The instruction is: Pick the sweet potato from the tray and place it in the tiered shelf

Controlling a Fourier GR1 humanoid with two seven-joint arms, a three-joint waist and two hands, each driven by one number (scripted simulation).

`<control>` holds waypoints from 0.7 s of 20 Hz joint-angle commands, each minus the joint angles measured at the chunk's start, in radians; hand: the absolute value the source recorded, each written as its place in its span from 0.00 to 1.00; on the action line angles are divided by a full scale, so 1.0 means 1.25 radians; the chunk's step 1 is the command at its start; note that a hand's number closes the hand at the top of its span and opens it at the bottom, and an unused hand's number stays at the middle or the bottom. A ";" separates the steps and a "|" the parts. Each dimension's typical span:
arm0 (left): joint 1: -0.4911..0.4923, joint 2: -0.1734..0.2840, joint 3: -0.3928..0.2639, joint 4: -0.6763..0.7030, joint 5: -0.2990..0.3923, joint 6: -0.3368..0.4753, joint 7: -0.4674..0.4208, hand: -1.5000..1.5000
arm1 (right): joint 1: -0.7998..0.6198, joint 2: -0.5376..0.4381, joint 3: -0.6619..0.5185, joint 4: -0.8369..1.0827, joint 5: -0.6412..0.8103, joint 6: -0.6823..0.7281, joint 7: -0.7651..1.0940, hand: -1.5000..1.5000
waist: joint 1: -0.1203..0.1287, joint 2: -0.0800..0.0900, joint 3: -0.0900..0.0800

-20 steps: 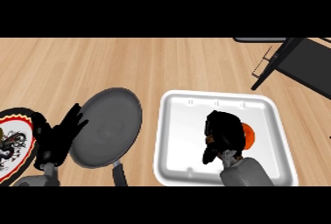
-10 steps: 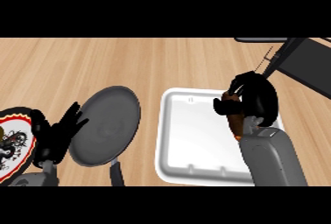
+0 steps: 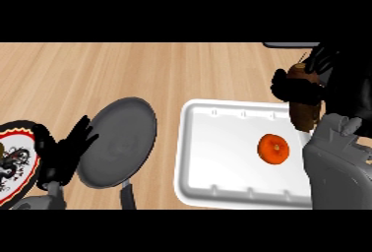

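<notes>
The worktop [image 3: 145, 69] looks like pale wood with a fine grain and a matt finish. The tray [image 3: 218, 147] is white, smooth and faintly glossy, like plastic. The pan [image 3: 120, 142] is dull grey, metal-like and matt. The sweet potato [image 3: 302, 101] has rough brown skin. The orange round thing [image 3: 274, 148] looks smooth. The plate [image 3: 16, 162] has a smooth, patterned face.

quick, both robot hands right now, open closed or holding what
Left robot hand: open, holding nothing, fingers up beside the dark pan.
Right robot hand: closed around the sweet potato, at the white tray's far right corner.
</notes>
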 commanded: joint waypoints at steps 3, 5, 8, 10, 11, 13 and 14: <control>0.020 -0.007 -0.002 0.028 -0.008 -0.010 -0.015 0.50 | -0.170 -0.071 -0.103 -0.037 -0.008 0.196 0.124 1.00 | -0.001 0.002 -0.002; 0.053 0.003 0.006 0.016 0.001 -0.029 -0.032 0.50 | -0.160 -0.101 -0.155 -0.036 -0.023 0.193 0.095 1.00 | -0.001 0.002 -0.002; -0.010 0.009 0.003 0.003 -0.011 0.000 0.042 0.50 | -0.263 -0.146 -0.240 0.024 -0.058 0.216 0.089 1.00 | -0.001 0.002 -0.001; 0.008 0.007 0.007 0.011 -0.005 -0.021 0.006 0.50 | -0.292 -0.183 -0.278 0.068 -0.066 0.204 0.061 1.00 | 0.004 0.004 -0.002; -0.006 -0.022 0.000 0.042 -0.019 0.001 -0.019 0.50 | -0.290 -0.215 -0.296 0.088 -0.070 0.216 0.036 1.00 | -0.001 0.005 -0.002; 0.002 -0.017 -0.013 -0.019 -0.028 0.014 0.033 0.50 | -0.258 -0.224 -0.316 0.111 -0.073 0.167 -0.006 1.00 | 0.006 0.005 -0.001; 0.003 -0.041 -0.029 0.021 -0.048 0.018 -0.016 0.50 | -0.328 -0.258 -0.328 0.187 -0.065 0.169 -0.014 1.00 | 0.009 0.007 -0.001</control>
